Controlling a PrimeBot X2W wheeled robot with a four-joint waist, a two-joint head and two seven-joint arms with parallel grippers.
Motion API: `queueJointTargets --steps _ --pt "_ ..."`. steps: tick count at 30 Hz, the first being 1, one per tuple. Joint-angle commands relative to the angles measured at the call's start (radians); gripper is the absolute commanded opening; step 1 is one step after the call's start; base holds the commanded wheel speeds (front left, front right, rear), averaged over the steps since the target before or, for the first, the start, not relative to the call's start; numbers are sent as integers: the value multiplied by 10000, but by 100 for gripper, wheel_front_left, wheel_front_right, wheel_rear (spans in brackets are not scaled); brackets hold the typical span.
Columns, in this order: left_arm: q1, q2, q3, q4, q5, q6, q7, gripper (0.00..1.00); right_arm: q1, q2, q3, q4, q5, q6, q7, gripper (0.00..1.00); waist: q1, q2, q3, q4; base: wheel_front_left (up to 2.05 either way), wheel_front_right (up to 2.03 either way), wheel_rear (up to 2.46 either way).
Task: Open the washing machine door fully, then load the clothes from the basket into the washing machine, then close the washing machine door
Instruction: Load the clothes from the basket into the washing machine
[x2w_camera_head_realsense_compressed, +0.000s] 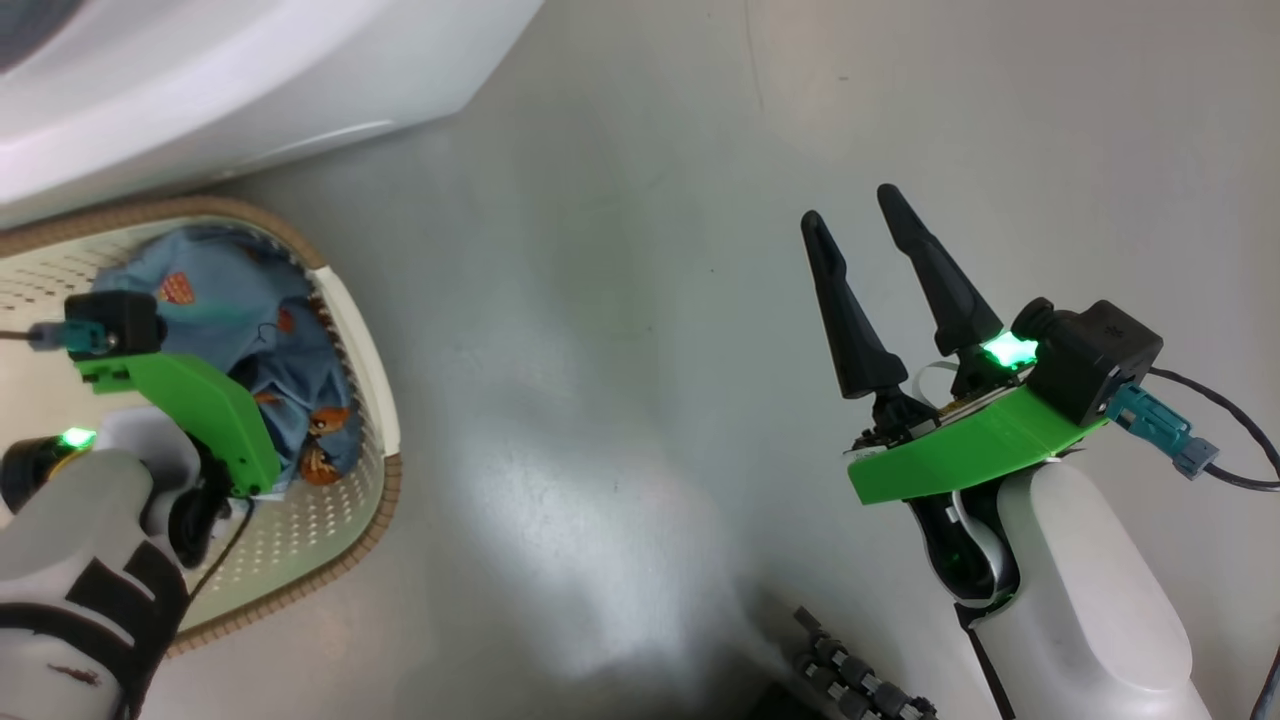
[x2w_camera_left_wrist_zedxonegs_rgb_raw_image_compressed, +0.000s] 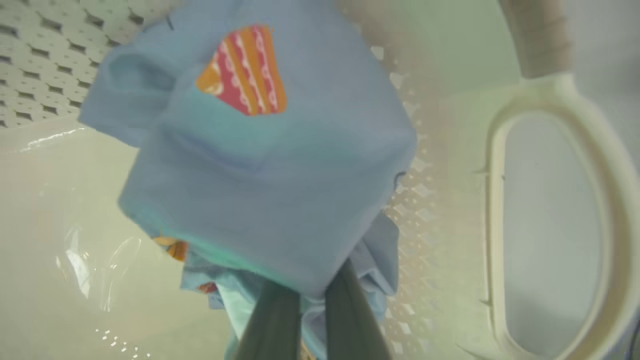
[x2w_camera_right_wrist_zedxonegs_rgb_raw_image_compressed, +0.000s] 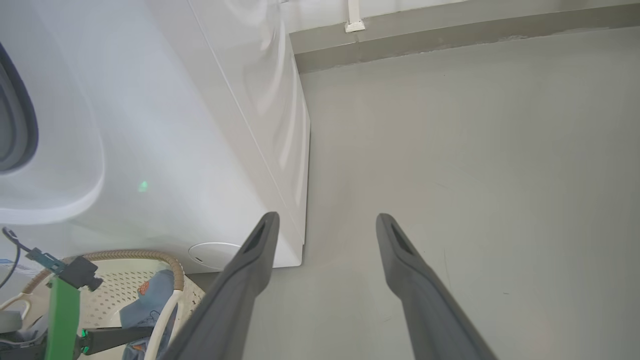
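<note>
Head view: the clothes (x2w_camera_head_realsense_compressed: 215, 300) lie in the basket (x2w_camera_head_realsense_compressed: 360, 340) beside the washing machine (x2w_camera_head_realsense_compressed: 200, 90); the right tool (x2w_camera_head_realsense_compressed: 850, 203) gapes wide over the floor (x2w_camera_head_realsense_compressed: 620, 300). Left wrist view: the left tool (x2w_camera_left_wrist_zedxonegs_rgb_raw_image_compressed: 312, 295), blurred, seems clamped on the clothes. Right wrist view: the right tool stands spread, the washing machine alongside.

No wording can be read anywhere; the bold black marks on the left forearm (x2w_camera_head_realsense_compressed: 95, 600) are cropped, illegible.

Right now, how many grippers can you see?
2. The left gripper is down in the basket, fingers shut on the clothes; the right gripper hovers open above the floor, holding nothing.
</note>
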Motion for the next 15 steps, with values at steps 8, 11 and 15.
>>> queueJointTargets --steps 8,11,15 --pt "958 716 -116 -1265 -652 -27 -983 0 352 12 -96 -41 -146 16 -118 100 0 0 -724 474 0 0 0" --pt "1198 959 -308 -1667 -697 -27 -1412 0 399 12 -175 -18 -207 16 -118 100 0 0 -996 629 0 0 0" --pt "1410 1169 -429 -2033 -775 -27 -1783 0 444 12 -220 44 -277 16 -118 100 0 0 -1301 799 0 0 0"
